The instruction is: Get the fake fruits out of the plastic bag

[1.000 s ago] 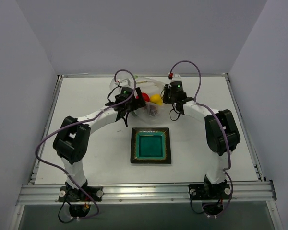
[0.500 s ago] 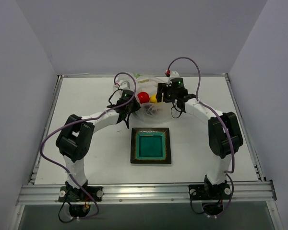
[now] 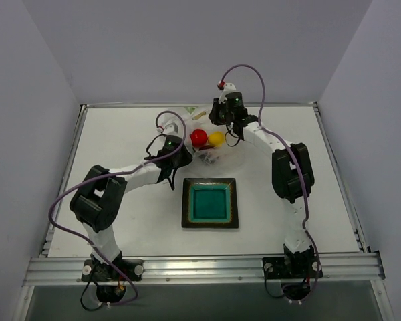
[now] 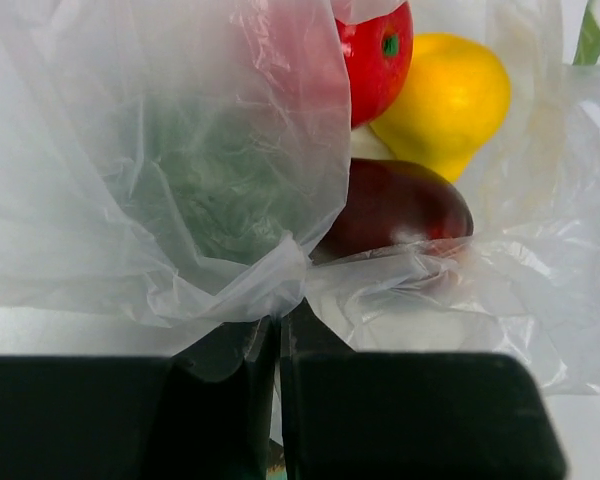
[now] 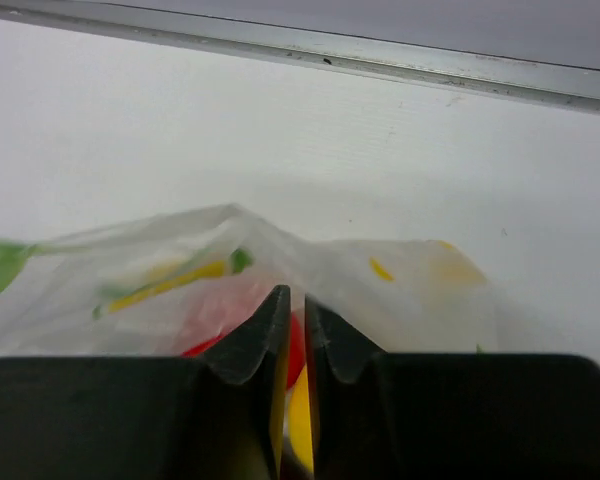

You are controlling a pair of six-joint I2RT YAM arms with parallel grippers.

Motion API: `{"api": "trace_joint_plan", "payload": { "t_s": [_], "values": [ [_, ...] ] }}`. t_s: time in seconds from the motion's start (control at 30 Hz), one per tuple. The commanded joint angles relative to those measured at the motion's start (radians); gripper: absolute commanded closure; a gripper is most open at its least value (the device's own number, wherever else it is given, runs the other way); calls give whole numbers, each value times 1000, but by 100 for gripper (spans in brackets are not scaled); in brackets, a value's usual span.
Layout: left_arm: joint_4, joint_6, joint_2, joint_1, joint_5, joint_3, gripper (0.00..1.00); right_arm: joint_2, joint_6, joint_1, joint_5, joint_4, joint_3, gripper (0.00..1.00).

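Note:
The plastic bag [image 3: 222,155] lies at the back of the table, between my two grippers. My left gripper [image 3: 180,155] is shut on its near edge, the film bunched between the fingertips [image 4: 280,312]. My right gripper [image 3: 216,119] is at the bag's far side, shut with film [image 5: 380,280] tented at its tips [image 5: 297,298]. In the left wrist view, the bright red fruit [image 4: 380,50], the yellow one [image 4: 445,100] and the dark red one [image 4: 400,205] show in the bag's mouth. The green one [image 4: 210,180] is a blur behind the plastic. From above I see the red fruit [image 3: 199,138] and the yellow fruit [image 3: 216,139].
A square teal plate with a dark rim [image 3: 186,204] sits in front of the bag, mid-table. The table's metal back rail [image 5: 380,58] runs just beyond the right gripper. Grey walls enclose the table on three sides.
Both grippers have closed on the bag. The right arm reached farther back to the bag's far side; the left drew slightly nearer. The red and yellow fruits now show more plainly.

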Motion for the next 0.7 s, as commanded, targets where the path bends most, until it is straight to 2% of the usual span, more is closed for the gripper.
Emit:
{"api": "trace_joint_plan", "payload": {
  "t_s": [0.0, 0.07, 0.2, 0.47, 0.67],
  "values": [
    [46, -7, -85, -9, 23, -15, 98, 101, 30, -24, -10, 18, 136, 94],
    [61, -10, -97, -14, 32, -46, 98, 151, 32, -29, 1, 18, 198, 98],
    [116, -28, -114, -20, 33, -113, 98, 207, 40, -40, 13, 18, 262, 100],
    [273, -65, -132, -31, 21, -236, 98, 273, 52, -61, -2, 0, 367, 100],
    [324, -74, -135, -52, 21, -279, 97, 240, 30, -55, -10, -63, 379, 96]
  ]
}}
